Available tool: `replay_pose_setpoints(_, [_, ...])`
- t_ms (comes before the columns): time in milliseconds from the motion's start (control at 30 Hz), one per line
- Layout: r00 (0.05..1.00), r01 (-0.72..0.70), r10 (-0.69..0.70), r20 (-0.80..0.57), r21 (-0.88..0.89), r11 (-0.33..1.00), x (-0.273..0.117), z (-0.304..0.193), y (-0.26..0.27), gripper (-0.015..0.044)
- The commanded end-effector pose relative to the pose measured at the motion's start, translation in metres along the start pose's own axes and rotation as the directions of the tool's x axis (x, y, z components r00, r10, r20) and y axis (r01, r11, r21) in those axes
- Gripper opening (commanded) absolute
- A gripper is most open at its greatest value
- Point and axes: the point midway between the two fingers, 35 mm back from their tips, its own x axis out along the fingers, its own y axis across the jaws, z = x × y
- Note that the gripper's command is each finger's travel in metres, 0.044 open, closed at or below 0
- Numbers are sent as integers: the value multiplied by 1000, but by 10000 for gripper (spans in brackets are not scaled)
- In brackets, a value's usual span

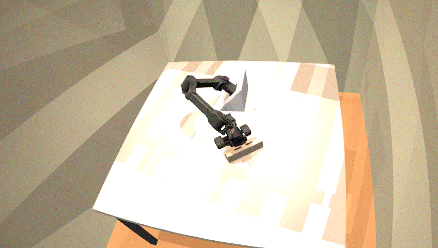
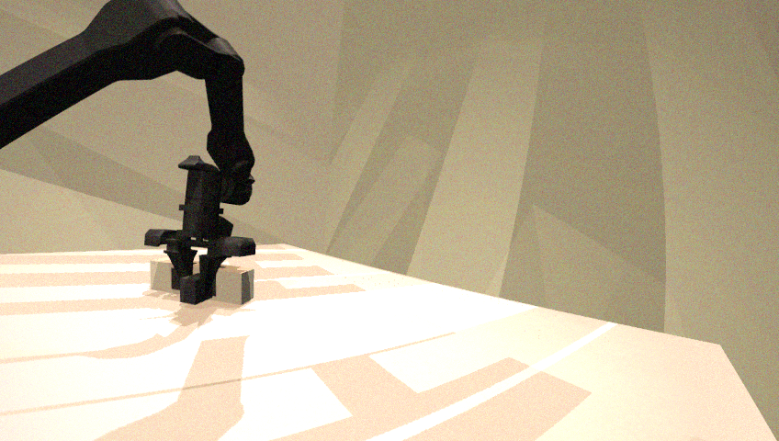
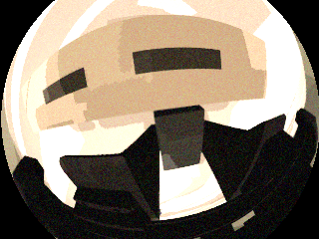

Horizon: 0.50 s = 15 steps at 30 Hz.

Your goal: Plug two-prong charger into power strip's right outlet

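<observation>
The charger (image 3: 180,141) is a dark block held between the two fingers in the wrist view. My gripper (image 2: 196,281) (image 3: 173,125) is shut on it, low at the near side of the power strip. The tan power strip (image 1: 246,152) (image 2: 233,285) (image 3: 105,60) has two dark slots on top, a right slot (image 3: 176,61) and a left slot (image 3: 65,86) in the wrist view. The charger's front end is close to the strip's near edge, below the right slot in that view. The prongs do not show, and whether they are inside an outlet cannot be told. The top view hides the fingertips under the gripper body.
A grey-blue angled panel (image 1: 239,99) stands on the white table (image 1: 172,196) beside the arm's base. The arm (image 1: 201,104) (image 2: 225,104) reaches over the table to the strip. Patches of light and shadow cross the table top.
</observation>
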Motion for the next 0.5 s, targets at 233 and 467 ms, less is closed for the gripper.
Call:
replay_pose_setpoints(233, [1000,0,-1,14,16,1000,-2,10,-2,0])
replay_pose_setpoints(467, [1000,0,-1,14,16,1000,-2,12,-2,0])
